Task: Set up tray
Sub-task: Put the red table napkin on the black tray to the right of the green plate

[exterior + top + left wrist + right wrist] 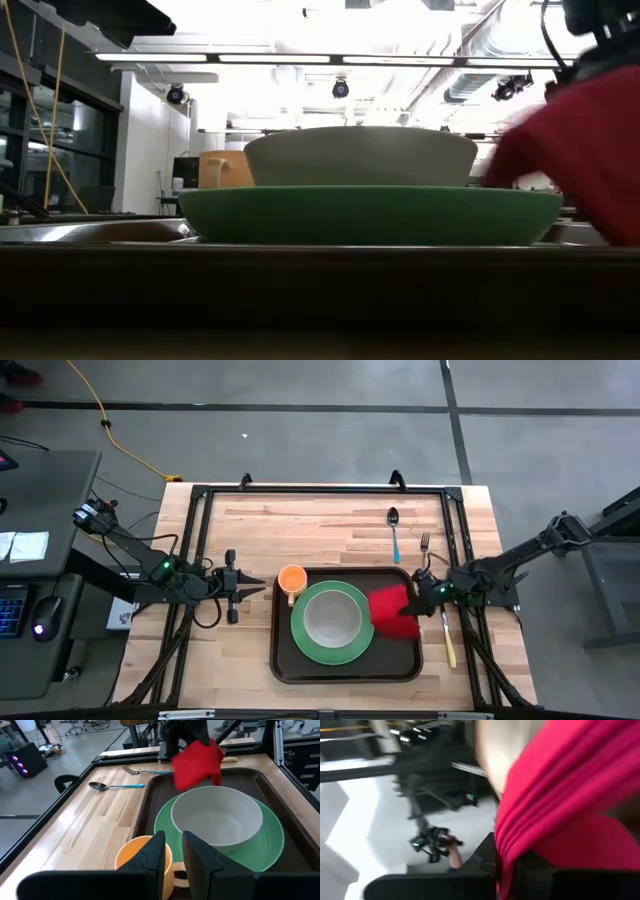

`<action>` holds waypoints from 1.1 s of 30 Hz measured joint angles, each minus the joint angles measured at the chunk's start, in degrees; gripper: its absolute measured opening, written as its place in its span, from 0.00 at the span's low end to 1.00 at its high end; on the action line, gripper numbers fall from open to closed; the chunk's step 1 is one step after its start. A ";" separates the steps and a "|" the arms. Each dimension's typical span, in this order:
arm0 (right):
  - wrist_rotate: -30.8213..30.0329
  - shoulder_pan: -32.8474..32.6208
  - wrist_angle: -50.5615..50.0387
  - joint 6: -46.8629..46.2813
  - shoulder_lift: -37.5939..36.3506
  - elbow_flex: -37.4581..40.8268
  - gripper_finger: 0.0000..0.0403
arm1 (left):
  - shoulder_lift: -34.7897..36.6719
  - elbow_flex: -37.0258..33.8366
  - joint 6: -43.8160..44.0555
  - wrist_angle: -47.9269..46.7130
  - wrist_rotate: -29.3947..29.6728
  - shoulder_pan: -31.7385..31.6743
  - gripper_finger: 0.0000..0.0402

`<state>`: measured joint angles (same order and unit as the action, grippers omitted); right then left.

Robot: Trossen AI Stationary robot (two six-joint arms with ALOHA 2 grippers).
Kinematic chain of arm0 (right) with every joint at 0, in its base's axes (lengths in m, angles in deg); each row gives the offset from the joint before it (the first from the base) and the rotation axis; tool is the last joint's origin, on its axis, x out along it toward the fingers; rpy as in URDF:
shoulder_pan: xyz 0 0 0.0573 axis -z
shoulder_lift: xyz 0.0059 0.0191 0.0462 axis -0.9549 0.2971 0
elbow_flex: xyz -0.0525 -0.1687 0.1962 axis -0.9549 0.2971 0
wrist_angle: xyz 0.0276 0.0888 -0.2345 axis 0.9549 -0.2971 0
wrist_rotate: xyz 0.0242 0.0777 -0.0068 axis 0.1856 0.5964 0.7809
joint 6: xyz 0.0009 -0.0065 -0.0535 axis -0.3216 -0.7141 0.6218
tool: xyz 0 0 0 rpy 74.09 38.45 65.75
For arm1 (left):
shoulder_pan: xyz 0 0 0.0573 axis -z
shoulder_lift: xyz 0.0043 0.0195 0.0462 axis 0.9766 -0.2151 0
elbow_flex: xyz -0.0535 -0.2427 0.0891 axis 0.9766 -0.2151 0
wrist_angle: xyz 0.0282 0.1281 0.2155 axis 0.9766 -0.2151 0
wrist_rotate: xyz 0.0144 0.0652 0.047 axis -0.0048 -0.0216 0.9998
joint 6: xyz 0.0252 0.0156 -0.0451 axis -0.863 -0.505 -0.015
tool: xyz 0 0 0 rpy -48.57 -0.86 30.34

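Napkin step in hand, by the look of it. Brown tray (347, 665) lying near the front middle of the bench (330, 520), already loaded: green plate (332, 622) at its centre, pale bowl (332, 617) sitting on the plate, orange mug (291, 579) in the tray's far left corner.

Right gripper (425, 592) hanging over the tray's right rim, jaws clamped on a red cloth (395, 610). Cloth bunched and dangling over the right end of the tray, just beside the plate, lifted clear in the low view rather than lying flat. Whether its lower edge touches the tray floor: cannot tell.

Left gripper (258, 592) just off the tray's left rim, level with the mug, jaws standing partly apart and holding nothing; waiting, apparently.

Still outside the tray, on the bench: spoon (394, 531) with a blue handle beyond the far right corner, fork (424, 546) beside it nearer that corner, and a pale-handled knife (447, 635) along the right rim.

Next move, as a judgement: lower the cloth onto the bare strip of tray right of the plate, then part the jaws and lift away without dragging the fabric. Some care needed to keep the cloth off the plate rim and inside the tray edge. Cutlery likely to follow.
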<state>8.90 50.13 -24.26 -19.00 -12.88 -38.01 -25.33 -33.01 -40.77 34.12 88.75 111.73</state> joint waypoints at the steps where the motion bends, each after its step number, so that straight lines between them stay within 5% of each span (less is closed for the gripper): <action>1: 0.57 -0.53 -0.36 -0.80 0.69 0.04 0.00 | 0.00 0.00 0.02 -0.02 0.01 0.00 0.24; 17: 4.14 -2.16 -3.78 -1.50 10.42 0.04 0.00 | -0.02 0.02 0.18 0.02 1.18 0.00 0.24; 33: -4.31 0.91 -9.98 0.37 10.45 0.04 0.00 | -0.02 0.02 0.52 0.00 -0.57 -0.02 0.24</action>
<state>4.59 51.04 -34.25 -18.63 -2.42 -37.98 -25.35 -32.98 -40.25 34.13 88.18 111.71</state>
